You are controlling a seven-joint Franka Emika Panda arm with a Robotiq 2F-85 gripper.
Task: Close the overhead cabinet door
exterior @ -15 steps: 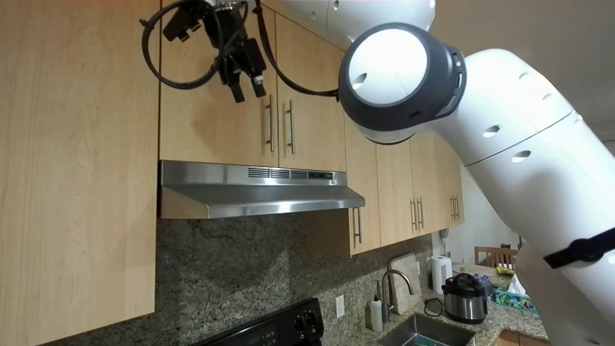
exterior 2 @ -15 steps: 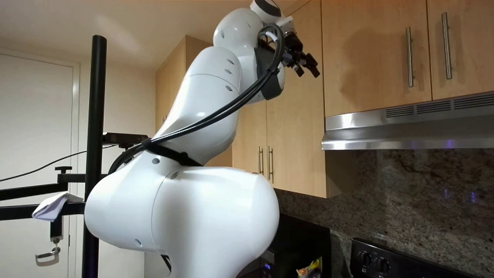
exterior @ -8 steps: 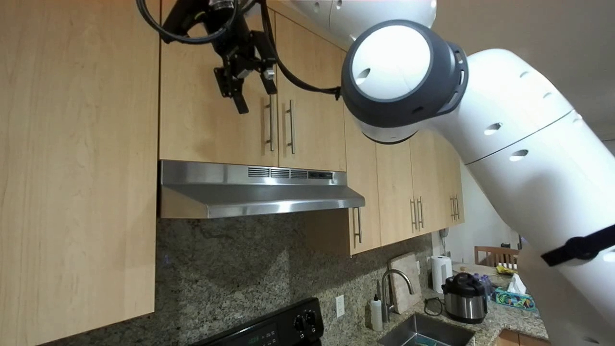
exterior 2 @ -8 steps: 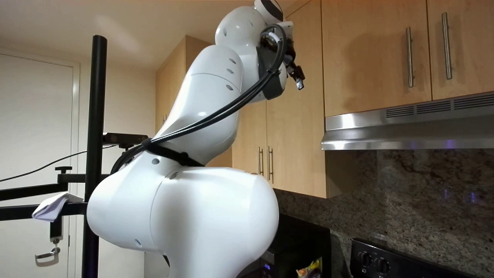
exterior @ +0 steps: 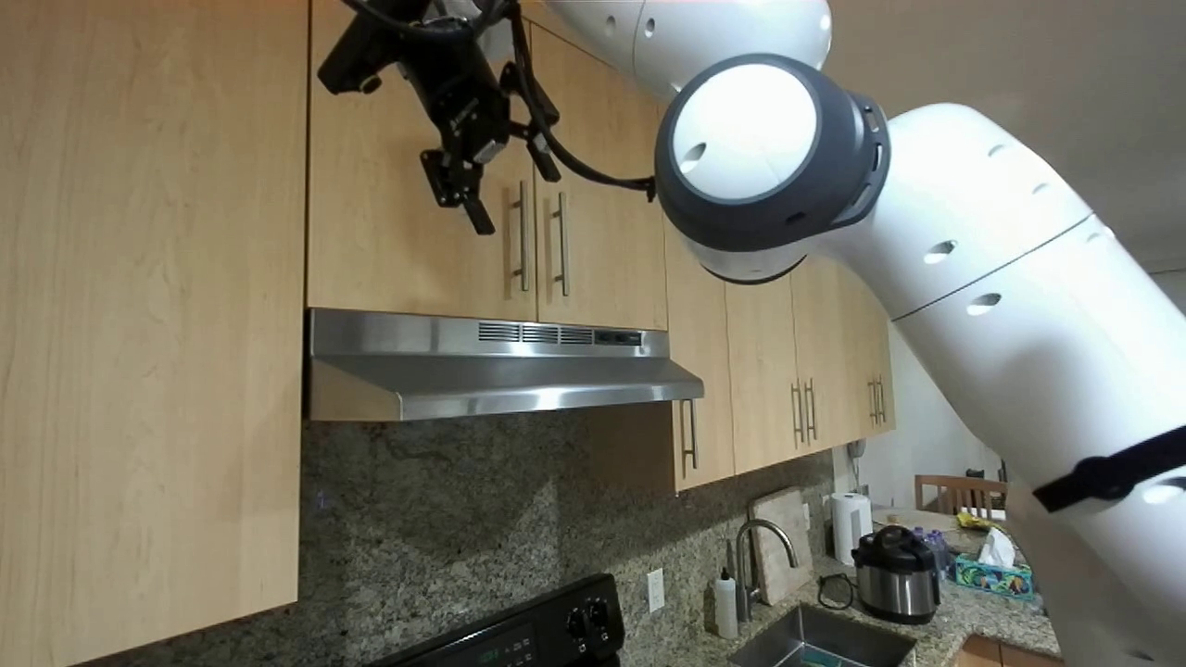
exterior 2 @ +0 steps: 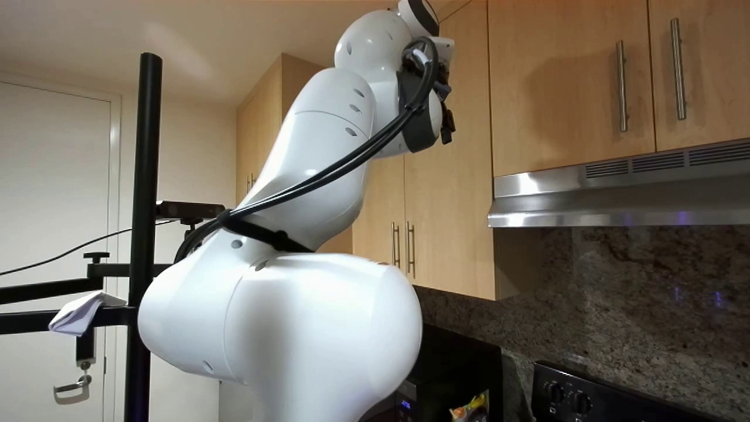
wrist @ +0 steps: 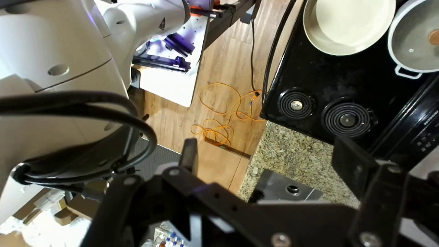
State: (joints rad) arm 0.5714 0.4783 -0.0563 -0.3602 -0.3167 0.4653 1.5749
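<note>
The overhead cabinet door, a short light-wood door with a steel bar handle along its right edge, shows in both exterior views (exterior: 398, 250) (exterior 2: 556, 76). It looks flush with the cabinet front. Its handle (exterior: 523, 236) also shows in an exterior view (exterior 2: 622, 86). My gripper (exterior: 514, 195) is open and empty, with its fingers spread and pointing down. It overlaps the door in that view; I cannot tell the distance. In an exterior view, the arm partly hides the gripper (exterior 2: 447, 126). In the wrist view, the open jaws (wrist: 267, 154) hold nothing, and the door is out of view.
The twin short door (exterior: 602, 176) adjoins on the right. A steel range hood (exterior: 500, 366) lies below both. A tall light-wood door (exterior: 153, 306) stands left. The wrist view shows the stove (wrist: 319, 79) with pans, the granite counter (wrist: 291, 147) and loose arm cables (wrist: 137, 120).
My gripper has turned and dipped lower, so its fingers appear wider apart in an exterior view. The forearm has shifted slightly. The door has not visibly moved.
</note>
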